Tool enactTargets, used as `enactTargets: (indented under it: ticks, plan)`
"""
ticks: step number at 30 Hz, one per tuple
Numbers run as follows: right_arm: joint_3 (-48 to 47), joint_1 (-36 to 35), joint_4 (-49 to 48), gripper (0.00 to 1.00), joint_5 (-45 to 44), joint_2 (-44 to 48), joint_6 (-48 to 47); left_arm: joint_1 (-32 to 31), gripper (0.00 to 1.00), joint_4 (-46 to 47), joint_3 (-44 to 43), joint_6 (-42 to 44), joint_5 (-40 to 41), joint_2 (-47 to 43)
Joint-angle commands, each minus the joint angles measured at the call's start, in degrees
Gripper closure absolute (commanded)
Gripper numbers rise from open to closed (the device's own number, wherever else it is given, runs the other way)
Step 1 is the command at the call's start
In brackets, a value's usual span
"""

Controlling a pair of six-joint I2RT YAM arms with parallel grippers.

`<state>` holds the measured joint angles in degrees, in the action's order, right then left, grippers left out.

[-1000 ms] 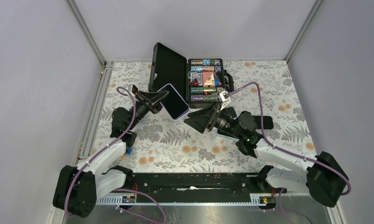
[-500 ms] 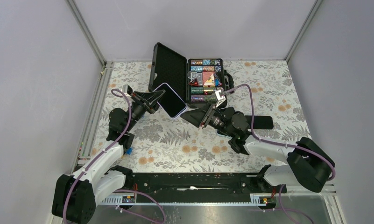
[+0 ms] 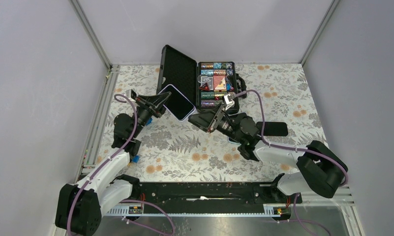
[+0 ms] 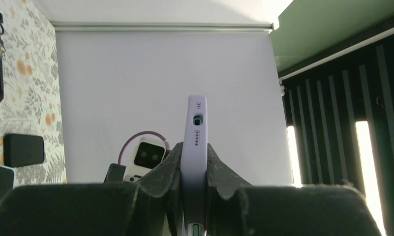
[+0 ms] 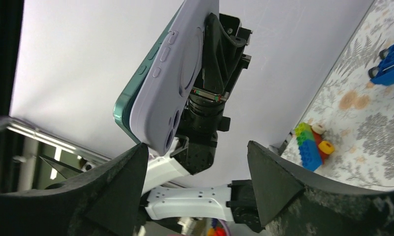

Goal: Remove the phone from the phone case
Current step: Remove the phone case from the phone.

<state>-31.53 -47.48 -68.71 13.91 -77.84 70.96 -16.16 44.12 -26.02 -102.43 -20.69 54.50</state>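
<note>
The phone (image 3: 176,103), dark screen up and teal at its edge (image 5: 122,107), sits inside a lilac phone case (image 5: 182,69). My left gripper (image 3: 160,104) holds it in the air in front of the open black box. In the left wrist view the case's edge (image 4: 196,142) stands upright, clamped between both fingers of the left gripper (image 4: 195,164). My right gripper (image 3: 203,121) is just right of the phone's lower corner. In its own view the right gripper (image 5: 197,167) is open, and the case's camera corner is at the tip of its left finger (image 5: 128,169).
An open black box (image 3: 216,84) of colourful items stands at the back, its lid (image 3: 175,69) upright behind the phone. A flat black object (image 3: 273,129) lies to the right. Toy bricks (image 5: 310,142) and a blue piece (image 3: 135,158) lie near the left arm.
My left gripper has carried the phone up and to the left. The right gripper has followed up and left toward the phone's corner, its jaws slightly narrower.
</note>
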Motion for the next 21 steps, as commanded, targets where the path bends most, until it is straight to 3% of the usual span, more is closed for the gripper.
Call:
enactTargets:
  ticks: [1,4,10,13,16,21]
  plan:
    - [-3.71,0.02,2.74,0.21,-6.96,-3.69,9.97,-1.24,1.00,7.21,-2.50,-0.07,-4.29,-1.19]
    - [-3.42,0.05,-2.88,0.21,-7.09,-5.73,12.43,-1.24,1.00,6.89,-2.27,-0.20,-4.40,-1.39]
    - [-3.10,0.02,-0.11,0.21,-9.38,-4.67,11.67,-1.22,1.00,5.81,-2.25,0.15,-4.43,-1.81]
    - [-3.53,0.02,-3.83,0.21,-7.60,-3.98,6.72,-1.22,1.00,5.16,-1.85,-0.16,-3.70,-2.02]
    - [-1.90,0.06,-14.05,0.25,-4.98,-3.09,-3.96,-1.24,1.00,5.27,-0.70,-0.88,-1.75,-3.15]
    - [0.35,0.02,-15.76,0.24,-3.01,0.23,-10.25,-1.23,1.00,-0.70,-0.71,0.89,0.71,-6.80]
